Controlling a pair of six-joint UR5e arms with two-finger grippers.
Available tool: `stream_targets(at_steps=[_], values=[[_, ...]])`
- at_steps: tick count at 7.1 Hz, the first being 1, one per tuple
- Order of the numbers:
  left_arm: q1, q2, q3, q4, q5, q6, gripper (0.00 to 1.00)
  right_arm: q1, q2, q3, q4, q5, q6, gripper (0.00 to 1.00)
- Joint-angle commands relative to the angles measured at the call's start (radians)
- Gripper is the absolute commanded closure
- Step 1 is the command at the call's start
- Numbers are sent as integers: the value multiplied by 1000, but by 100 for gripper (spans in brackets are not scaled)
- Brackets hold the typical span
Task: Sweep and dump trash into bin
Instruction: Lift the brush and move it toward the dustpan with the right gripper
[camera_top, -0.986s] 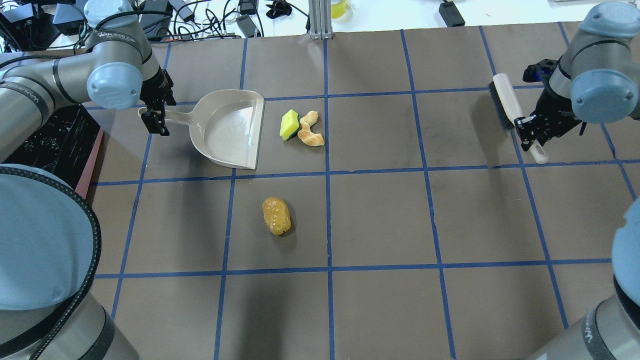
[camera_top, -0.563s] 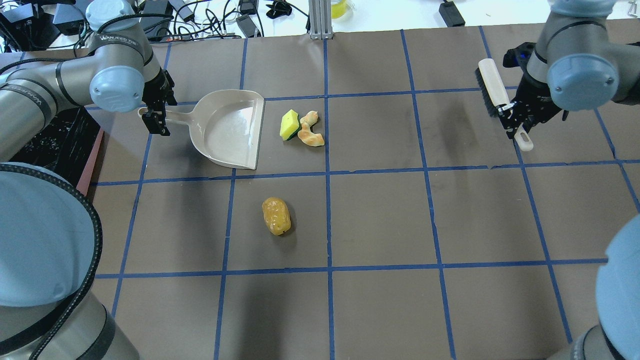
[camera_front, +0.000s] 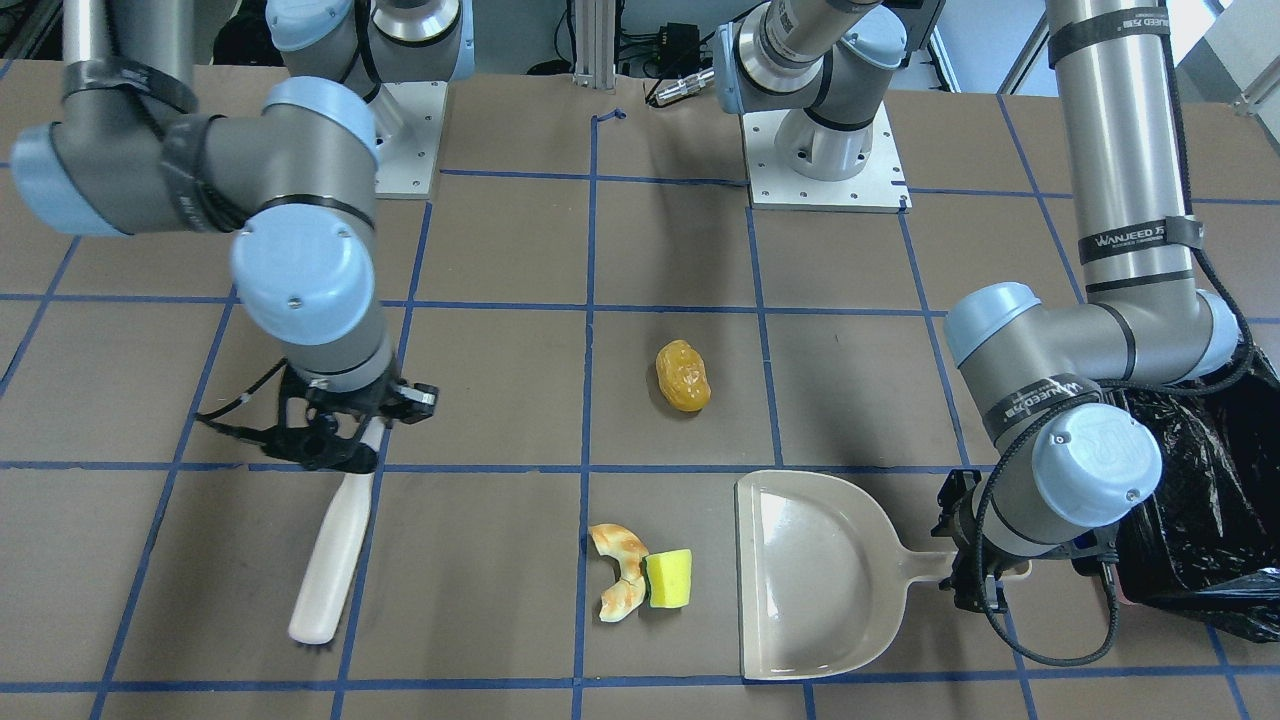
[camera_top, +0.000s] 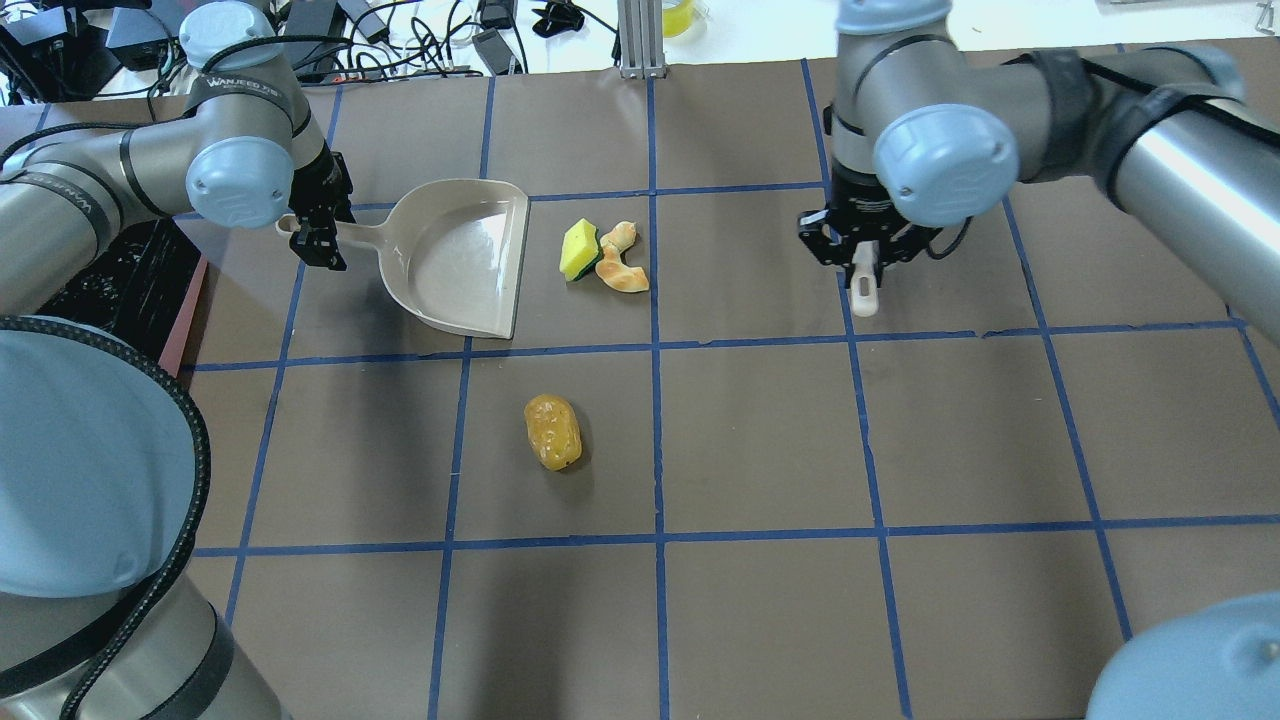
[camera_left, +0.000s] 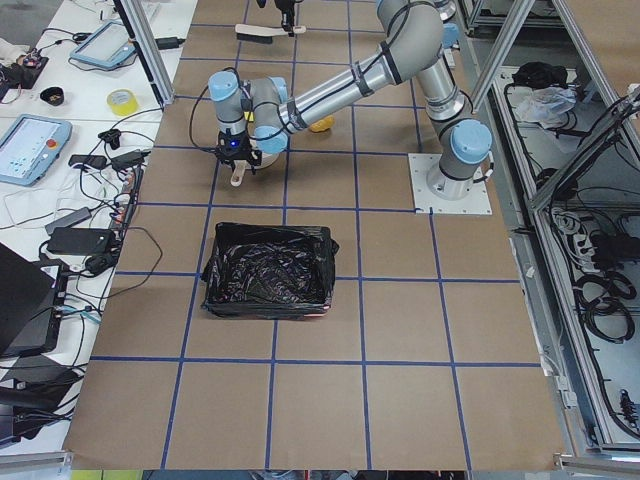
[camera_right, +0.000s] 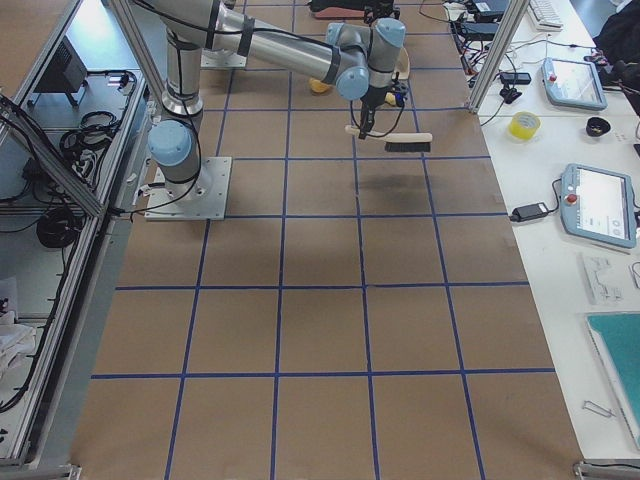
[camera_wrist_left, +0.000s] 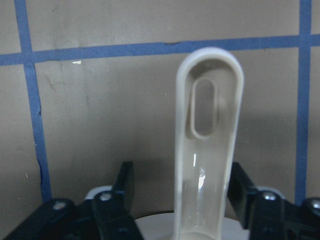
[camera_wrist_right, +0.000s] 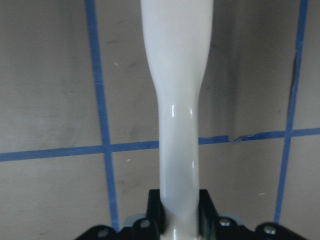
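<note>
The beige dustpan (camera_top: 460, 255) lies flat on the table, mouth toward the trash. My left gripper (camera_top: 318, 235) is open and straddles the dustpan handle (camera_wrist_left: 207, 140), with a gap on one side. My right gripper (camera_top: 865, 255) is shut on the white handle of a brush (camera_front: 330, 560) and holds it above the table, right of the trash. The yellow sponge (camera_top: 579, 250) and the croissant piece (camera_top: 620, 265) lie together just off the dustpan's mouth. The amber lump (camera_top: 552, 431) lies alone nearer me. The bin (camera_left: 268, 270), lined with a black bag, stands at my far left.
The bin's black bag (camera_front: 1200, 500) sits right behind my left arm's wrist. Cables and boxes lie beyond the table's far edge (camera_top: 420, 40). Blue tape lines grid the brown table (camera_top: 760, 440).
My right arm has swung left from the table's right edge toward the middle, carrying the brush. My left gripper has shifted only slightly at the dustpan handle. The trash has not moved.
</note>
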Motion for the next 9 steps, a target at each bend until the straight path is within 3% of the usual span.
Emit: stream_targets(at_steps=[1, 2, 5, 7, 9], values=[[0, 2, 8, 2, -5, 1, 100, 123, 50, -12, -4, 93, 231, 97], [0, 13, 11, 2, -3, 9, 100, 154, 73, -14, -51, 145, 341, 99], [-12, 33, 41, 0, 4, -9, 100, 199, 104, -12, -89, 155, 386, 99], [-98, 7, 43, -1, 145, -150, 100, 219, 113, -14, -92, 161, 405, 99], [-124, -15, 45, -32, 152, -186, 100, 222, 117, -14, -92, 161, 405, 99]])
